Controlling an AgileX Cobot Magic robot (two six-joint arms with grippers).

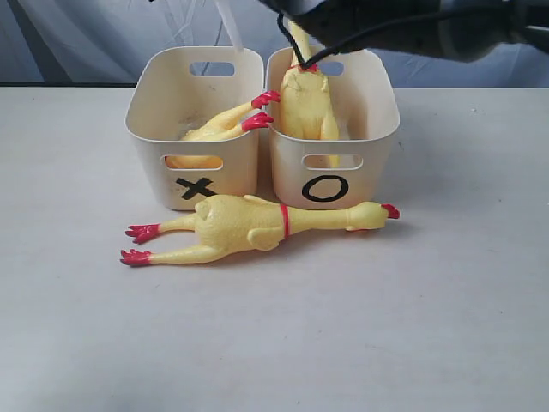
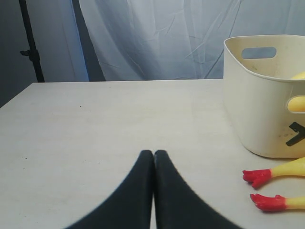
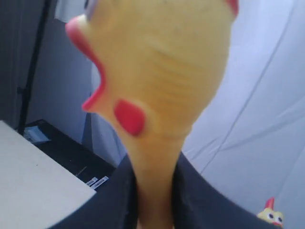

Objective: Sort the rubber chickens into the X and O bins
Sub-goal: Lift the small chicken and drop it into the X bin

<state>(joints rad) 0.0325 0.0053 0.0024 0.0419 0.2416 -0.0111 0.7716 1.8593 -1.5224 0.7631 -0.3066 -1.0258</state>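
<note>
Two cream bins stand side by side, the X bin [image 1: 193,129] on the left and the O bin [image 1: 369,129] on the right. One rubber chicken [image 1: 225,127] lies in the X bin with its red feet over the rim. A second chicken [image 1: 306,103] stands upright, its body inside the O bin; my right gripper [image 1: 296,15] is shut on the neck [image 3: 155,164] of a third chicken, whose head [image 3: 157,62] fills the right wrist view. A fourth chicken [image 1: 253,227] lies on the table in front of both bins. My left gripper [image 2: 153,153] is shut and empty, low over the table left of the X bin [image 2: 267,95].
The lying chicken's red feet [image 2: 259,177] show beside the X bin in the left wrist view. A small chicken head [image 3: 270,214] peeks in at the edge of the right wrist view. A white curtain hangs behind the table, and a dark stand [image 2: 29,43] is at the far left.
</note>
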